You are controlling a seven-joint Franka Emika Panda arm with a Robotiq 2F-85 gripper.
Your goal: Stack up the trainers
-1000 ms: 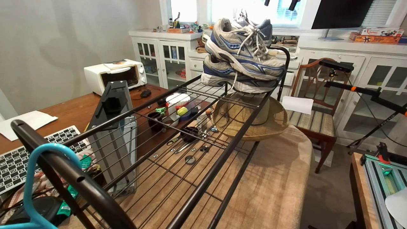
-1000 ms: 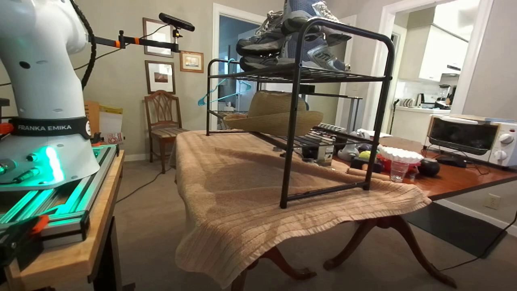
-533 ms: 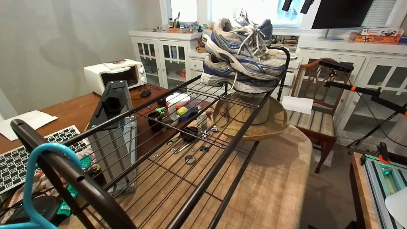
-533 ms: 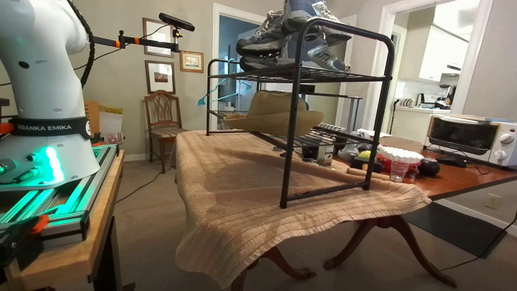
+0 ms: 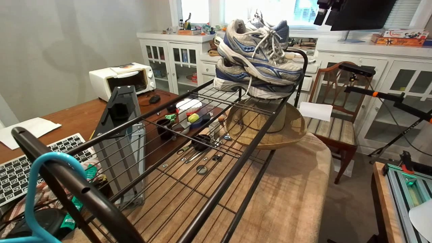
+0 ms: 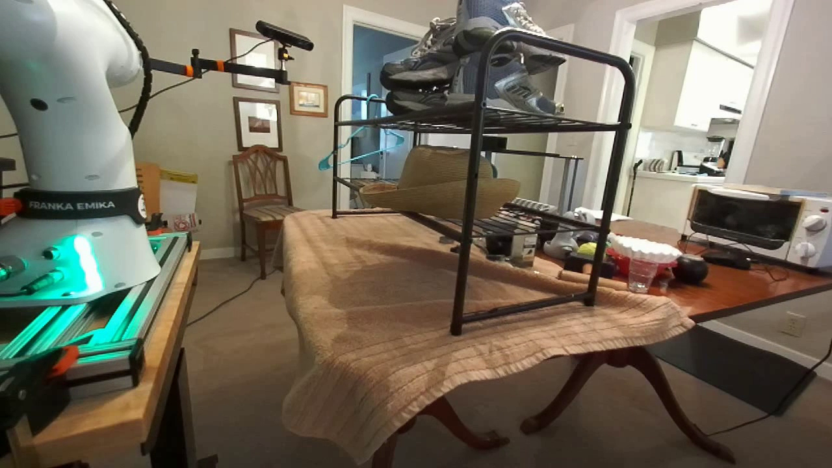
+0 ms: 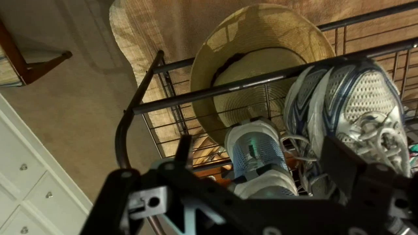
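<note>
Several trainers stand in two stacks at one end of a black wire rack. In an exterior view the upper grey, white and blue trainer rests on a lower trainer. The blue-grey mesh pair is partly hidden behind them. Both stacks also show in an exterior view, with the upper blue trainer cut by the top edge. In the wrist view a lower blue trainer and the upper one lie beyond my open, empty gripper, beside the grey pair. My gripper is above and apart from the shoes.
A straw hat sits on the rack's lower level. A raised end bar stands beside the shoes. A turquoise hanger hangs at the far end. A white toaster oven and small clutter stand on the table.
My gripper has moved rightward and slightly down in an exterior view, away from above the shoes. Its fingers are still fully open. The trainers and rack have not moved.
</note>
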